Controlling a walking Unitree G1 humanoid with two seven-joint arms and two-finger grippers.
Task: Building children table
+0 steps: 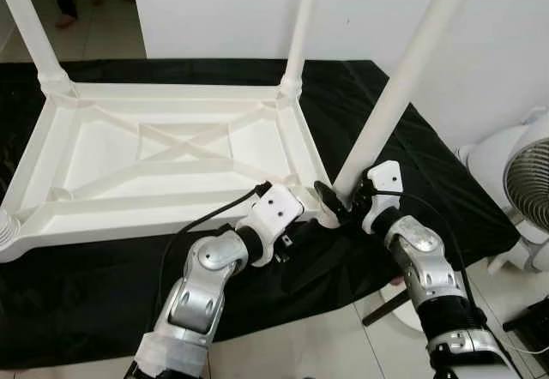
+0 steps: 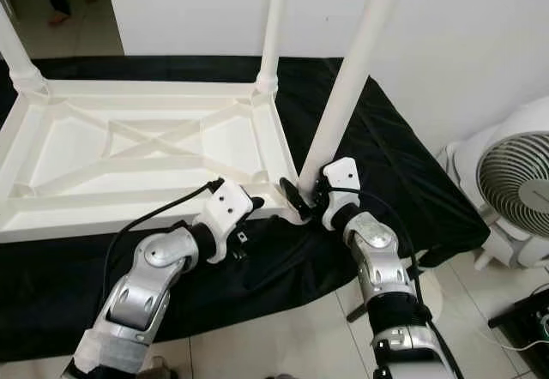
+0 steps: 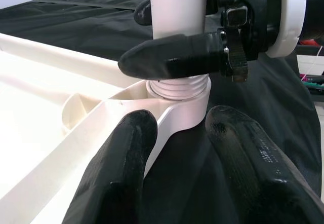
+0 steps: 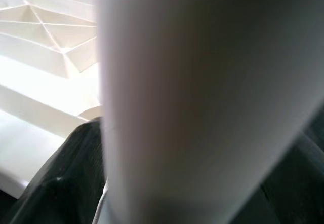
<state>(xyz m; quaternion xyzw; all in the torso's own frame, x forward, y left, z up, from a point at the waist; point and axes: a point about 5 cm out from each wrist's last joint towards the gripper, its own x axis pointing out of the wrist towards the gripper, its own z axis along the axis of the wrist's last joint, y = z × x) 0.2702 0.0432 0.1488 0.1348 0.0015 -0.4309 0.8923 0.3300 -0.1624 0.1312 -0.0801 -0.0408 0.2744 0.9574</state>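
Observation:
A white plastic children's table (image 1: 171,152) lies upside down on a black cloth (image 1: 412,139). Two legs stand in its far corners (image 1: 30,27) (image 1: 302,27). A third leg (image 1: 403,79) leans out of the near right corner socket (image 3: 177,89), where its threaded end shows. My right gripper (image 1: 339,203) is shut on this leg just above the socket, with one finger (image 3: 172,57) across its front. My left gripper (image 3: 185,153) is open at the same corner. Its fingers (image 3: 116,173) straddle the table's rim just below the socket.
A white fan (image 1: 527,182) stands on the tiled floor at the right, close to my right arm. The cloth's front edge hangs near my arms. The near left corner socket (image 1: 4,229) sits at the picture's left edge. A person's feet (image 1: 64,15) are at the far left.

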